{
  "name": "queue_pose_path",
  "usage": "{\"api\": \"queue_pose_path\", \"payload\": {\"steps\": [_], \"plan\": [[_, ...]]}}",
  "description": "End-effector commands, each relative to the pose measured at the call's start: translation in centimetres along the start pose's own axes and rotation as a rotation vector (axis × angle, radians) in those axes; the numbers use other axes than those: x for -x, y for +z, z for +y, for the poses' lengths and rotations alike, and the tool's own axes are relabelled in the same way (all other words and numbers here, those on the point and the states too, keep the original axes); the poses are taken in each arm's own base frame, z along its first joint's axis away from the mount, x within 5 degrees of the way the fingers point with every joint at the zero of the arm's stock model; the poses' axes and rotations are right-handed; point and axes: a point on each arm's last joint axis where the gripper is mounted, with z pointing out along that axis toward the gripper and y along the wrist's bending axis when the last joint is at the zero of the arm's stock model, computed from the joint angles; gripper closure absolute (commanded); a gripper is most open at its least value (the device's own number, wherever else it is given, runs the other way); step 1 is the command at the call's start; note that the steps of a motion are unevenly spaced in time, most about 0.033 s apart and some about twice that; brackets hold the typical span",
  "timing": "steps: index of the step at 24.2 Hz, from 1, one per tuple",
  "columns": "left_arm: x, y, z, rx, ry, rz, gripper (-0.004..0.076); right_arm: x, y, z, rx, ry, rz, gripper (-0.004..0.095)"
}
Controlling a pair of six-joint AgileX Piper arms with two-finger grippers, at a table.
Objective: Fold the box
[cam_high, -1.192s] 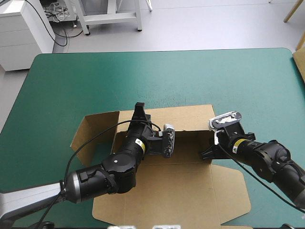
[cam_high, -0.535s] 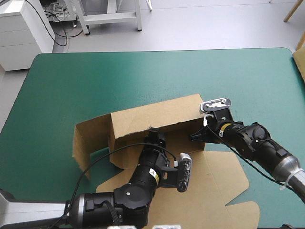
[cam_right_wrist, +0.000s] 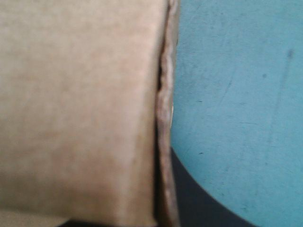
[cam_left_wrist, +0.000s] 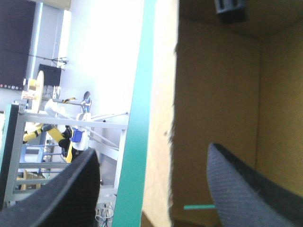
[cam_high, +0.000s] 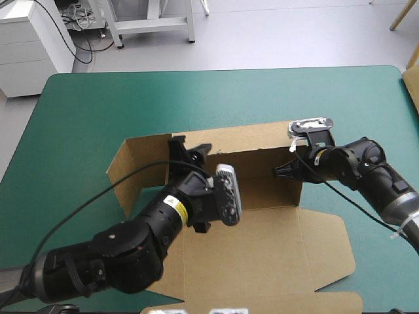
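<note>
The brown box [cam_high: 262,261] lies on the teal-green table with its back wall [cam_high: 255,147] upright and its lid flat toward the near edge. A side flap [cam_high: 134,170] stands slanted at the left end. My left gripper [cam_high: 190,152] is open and raised well above the back wall's top edge near the left corner. In the left wrist view the wall's edge [cam_left_wrist: 171,142] runs between the black fingers [cam_left_wrist: 66,194] without touching them. My right gripper [cam_high: 283,172] is shut on the box at the wall's right end. There the board's edge [cam_right_wrist: 163,118] runs down beside one finger [cam_right_wrist: 199,203].
Bare teal-green cover [cam_high: 216,98] stretches from the box to the far edge and along both sides. A white cabinet [cam_high: 33,46] stands on the floor beyond the far left corner. The lid's front flap [cam_high: 281,302] reaches nearly to the near edge.
Just before, the left gripper had pulled back shut while the box tilted up. Now it has risen above the back wall and opened. The right gripper moved right, and the wall stands squarer.
</note>
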Motion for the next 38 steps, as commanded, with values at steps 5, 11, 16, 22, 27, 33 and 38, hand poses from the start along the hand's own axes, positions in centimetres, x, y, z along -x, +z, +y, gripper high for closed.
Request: {"api": "queue_pose_path", "payload": {"steps": [5, 11, 16, 22, 27, 33, 38], "plan": [[-6.4, 1.0, 8.3, -0.036, -0.385, 0.101, 0.0282, 5.2, -0.9, -3.4, -0.042, -0.004, 0.154, 0.0929], [-13.3, 2.5, 9.5, -0.217, -0.823, 0.068, 0.0285, 8.8, 6.5, -3.6, -0.021, -0.03, 0.248, 0.0929], [-16.3, -0.8, 4.2, -0.179, -0.957, -0.021, 0.0326, 9.0, 11.8, -4.0, -0.013, -0.068, 0.316, 0.0929], [-17.6, -7.6, -1.2, 0.005, -1.008, -0.169, 0.0617, 8.9, 13.7, -4.1, -0.016, -0.068, 0.315, 0.0929], [-19.1, -11.2, -5.0, 0.141, -1.028, -0.239, 0.0731, 9.2, 14.1, -4.0, -0.014, -0.078, 0.282, 0.0929], [-21.4, -11.6, -6.9, 0.209, -1.065, -0.029, 0.0731, 10.6, 12.5, -3.8, -0.006, -0.076, 0.267, 0.0828], [-21.5, -11.6, -6.8, 0.214, -1.061, -0.027, 0.0731, 13.3, 9.2, -3.6, -0.007, -0.074, 0.165, 0.0599]]}}
